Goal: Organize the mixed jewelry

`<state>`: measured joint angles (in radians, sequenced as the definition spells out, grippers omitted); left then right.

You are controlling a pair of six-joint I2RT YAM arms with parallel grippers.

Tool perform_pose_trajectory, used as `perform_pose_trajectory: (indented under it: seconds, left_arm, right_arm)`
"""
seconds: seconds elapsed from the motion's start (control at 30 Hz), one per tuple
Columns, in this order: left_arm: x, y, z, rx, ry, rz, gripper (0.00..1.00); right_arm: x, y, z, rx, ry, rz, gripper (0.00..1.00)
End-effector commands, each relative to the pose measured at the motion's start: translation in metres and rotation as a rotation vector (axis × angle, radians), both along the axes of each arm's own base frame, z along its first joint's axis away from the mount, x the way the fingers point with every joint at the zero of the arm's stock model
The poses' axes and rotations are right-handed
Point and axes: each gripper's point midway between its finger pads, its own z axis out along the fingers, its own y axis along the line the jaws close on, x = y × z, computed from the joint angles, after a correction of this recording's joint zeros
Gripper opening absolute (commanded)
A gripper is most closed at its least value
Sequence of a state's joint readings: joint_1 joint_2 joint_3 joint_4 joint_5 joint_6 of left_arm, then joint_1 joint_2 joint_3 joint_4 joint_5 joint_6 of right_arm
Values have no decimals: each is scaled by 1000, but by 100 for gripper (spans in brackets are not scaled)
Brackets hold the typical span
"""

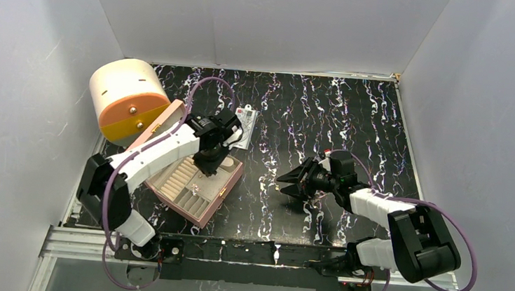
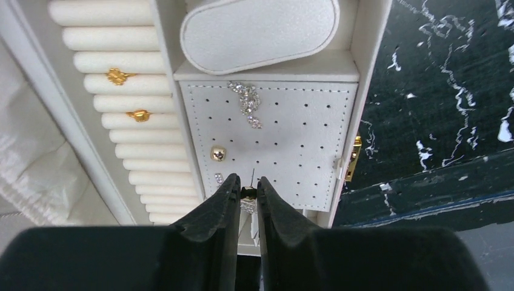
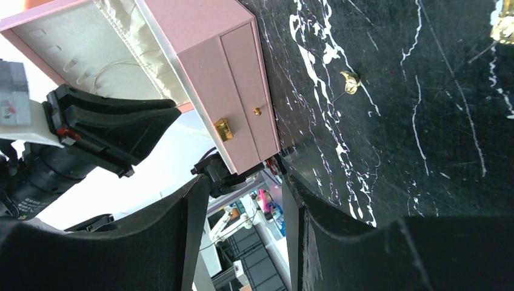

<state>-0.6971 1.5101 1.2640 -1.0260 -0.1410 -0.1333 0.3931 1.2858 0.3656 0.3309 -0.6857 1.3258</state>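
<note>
The pink box (image 1: 226, 185) lies open at the left. My left gripper (image 1: 209, 162) hangs over its tray, shut on a tiny stud (image 2: 247, 193) whose thin pin points at the perforated white panel (image 2: 303, 139). On that panel sit a gold ball stud (image 2: 218, 153), a small crystal stud (image 2: 218, 178) and a sparkly chain piece (image 2: 248, 104). Two gold pieces (image 2: 118, 76) rest in the ring rolls. My right gripper (image 1: 283, 184) is open and empty, lying sideways low over the table to the right of the box. A gold stud (image 3: 349, 79) lies loose on the table.
A cream and orange round container (image 1: 126, 99) stands at the back left behind the box lid. A clear packet with a white card (image 1: 244, 125) lies behind the box. A white oval cushion (image 2: 260, 27) fills the compartment beyond the panel. Another gold piece (image 3: 503, 27) lies farther right.
</note>
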Motion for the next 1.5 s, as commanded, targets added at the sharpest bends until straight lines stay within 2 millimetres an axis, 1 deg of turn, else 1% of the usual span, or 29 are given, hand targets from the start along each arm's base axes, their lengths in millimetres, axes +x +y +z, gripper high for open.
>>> perform_pose_trajectory:
  seconds: [0.0,0.07,0.2,0.47,0.87,1.0,1.07,1.23,1.33,1.47]
  left_arm:
    - [-5,3,-2,20,59,-38,14]
    - [1,11,-3,56,58,-13,14]
    - [7,18,-4,82,74,14,13]
    - [10,23,1,53,63,24,13]
    - [10,20,1,48,93,-13,13]
    - [9,17,3,41,108,-8,14]
    - [10,17,3,51,114,21,14]
    - [3,12,5,39,160,93,16]
    - [-7,17,-1,62,195,131,15]
    - [-12,26,3,112,197,177,16]
  right_arm:
    - [5,3,9,32,-43,38,56]
    - [6,4,8,34,-38,50,56]
    - [7,5,7,32,-35,64,56]
    - [9,6,5,33,-23,70,56]
    - [9,7,7,31,-30,86,55]
    - [9,6,6,27,-31,85,55]
    - [9,6,6,27,-33,84,55]
    - [9,7,9,31,-45,86,55]
    - [9,6,10,31,-51,84,55]
    - [7,6,11,34,-55,85,55]
